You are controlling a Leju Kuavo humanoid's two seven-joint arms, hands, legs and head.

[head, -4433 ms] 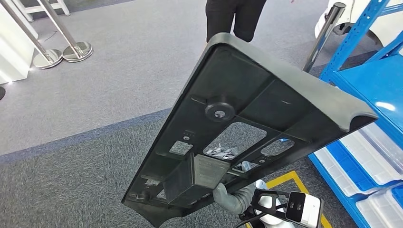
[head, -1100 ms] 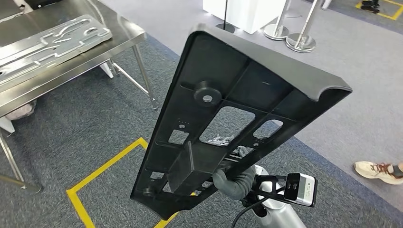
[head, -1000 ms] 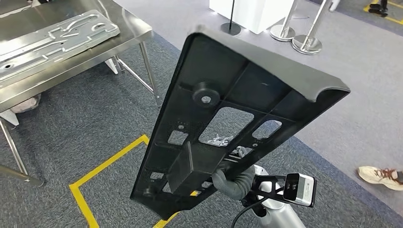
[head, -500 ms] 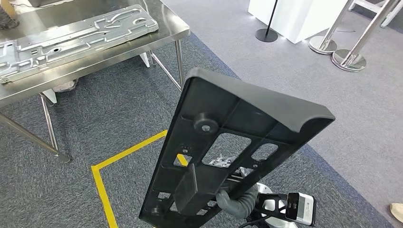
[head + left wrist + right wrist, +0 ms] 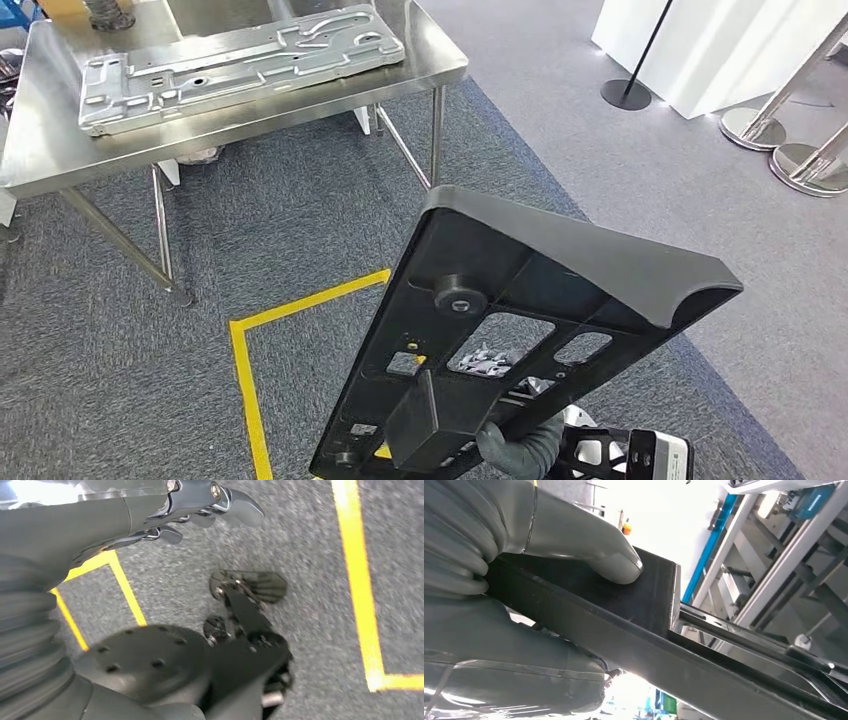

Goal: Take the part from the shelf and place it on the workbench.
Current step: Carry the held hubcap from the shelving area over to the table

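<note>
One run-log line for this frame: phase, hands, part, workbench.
phase: carrying | right hand: grips black part, tilted above carpet | left hand: holds nothing | workbench: ahead, metal panel on it

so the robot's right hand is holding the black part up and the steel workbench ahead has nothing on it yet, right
Not quite. The right hand does hold the black part up, but the steel workbench is not bare: the head view shows a pressed metal panel already lying flat on it.
</note>
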